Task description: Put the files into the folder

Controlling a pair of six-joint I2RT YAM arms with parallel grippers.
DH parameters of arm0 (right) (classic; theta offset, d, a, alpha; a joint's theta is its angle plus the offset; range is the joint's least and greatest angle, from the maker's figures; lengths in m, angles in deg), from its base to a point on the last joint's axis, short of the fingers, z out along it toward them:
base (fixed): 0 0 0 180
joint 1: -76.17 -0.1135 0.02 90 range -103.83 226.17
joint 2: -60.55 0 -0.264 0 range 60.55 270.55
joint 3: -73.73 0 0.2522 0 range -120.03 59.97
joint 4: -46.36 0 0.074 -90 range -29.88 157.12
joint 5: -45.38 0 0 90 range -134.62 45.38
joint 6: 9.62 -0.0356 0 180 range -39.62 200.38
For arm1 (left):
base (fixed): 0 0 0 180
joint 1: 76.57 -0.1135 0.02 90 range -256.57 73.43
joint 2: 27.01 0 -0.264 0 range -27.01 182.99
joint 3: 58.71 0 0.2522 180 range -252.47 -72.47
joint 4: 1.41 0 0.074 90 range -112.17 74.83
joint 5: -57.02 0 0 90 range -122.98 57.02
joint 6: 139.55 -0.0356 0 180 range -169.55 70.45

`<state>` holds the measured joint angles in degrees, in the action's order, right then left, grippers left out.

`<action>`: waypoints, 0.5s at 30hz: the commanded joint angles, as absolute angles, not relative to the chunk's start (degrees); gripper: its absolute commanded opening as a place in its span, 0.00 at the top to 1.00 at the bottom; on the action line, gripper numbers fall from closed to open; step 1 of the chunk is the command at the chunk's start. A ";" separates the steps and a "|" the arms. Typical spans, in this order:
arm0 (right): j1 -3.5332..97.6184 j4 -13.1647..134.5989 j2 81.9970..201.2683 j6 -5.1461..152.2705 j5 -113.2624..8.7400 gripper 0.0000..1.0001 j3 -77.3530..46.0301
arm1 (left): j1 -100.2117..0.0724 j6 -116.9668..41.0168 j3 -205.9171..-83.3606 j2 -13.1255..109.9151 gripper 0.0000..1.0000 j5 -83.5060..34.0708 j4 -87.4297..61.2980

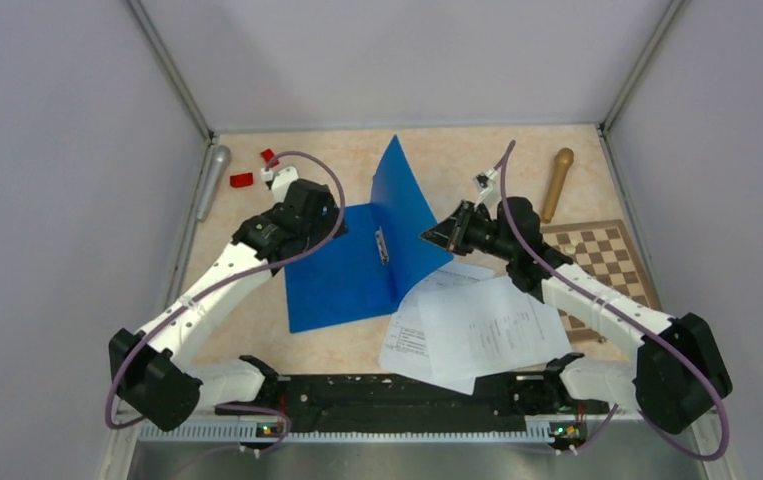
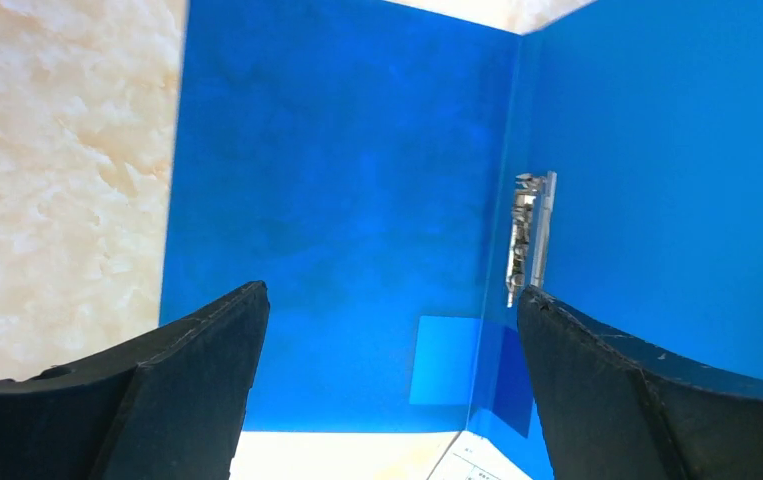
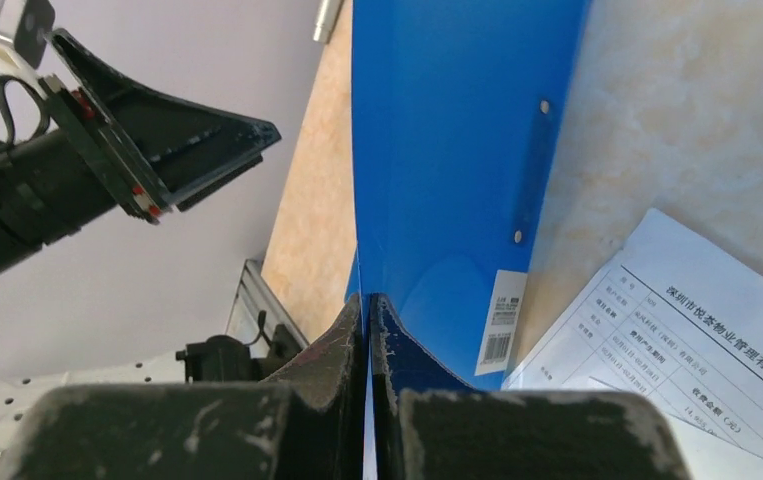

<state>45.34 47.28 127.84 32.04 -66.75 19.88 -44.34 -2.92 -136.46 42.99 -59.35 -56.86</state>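
Right gripper [image 3: 367,300], wrist rolled sideways, pinches upright one cover of the single thin bright-blue plastic folder [image 1: 342,285], about three white printed paper sheets [image 1: 492,330] beside it, while left gripper [image 2: 392,305] hovers wide open over the flat half.

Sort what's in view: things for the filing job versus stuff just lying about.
Job: folder, cover pinched upright by the right gripper; files beside it; left gripper, open above it.
Lying about: chessboard, wooden stick, metal cylinder, red pieces.
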 commanded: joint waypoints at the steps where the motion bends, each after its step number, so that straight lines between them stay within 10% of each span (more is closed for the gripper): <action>1: 46.96 41.19 131.27 30.86 -71.54 1.00 20.68 | -48.84 -5.15 -135.70 41.19 0.01 -49.86 -51.86; 15: 53.11 53.69 144.91 42.35 -66.31 1.00 16.33 | -57.83 -4.40 -124.40 47.56 0.01 -36.25 -43.71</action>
<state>52.73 47.19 142.20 36.46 -71.76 21.71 -54.81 -5.59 -128.78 47.07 -43.52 -50.26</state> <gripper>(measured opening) 0.006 0.987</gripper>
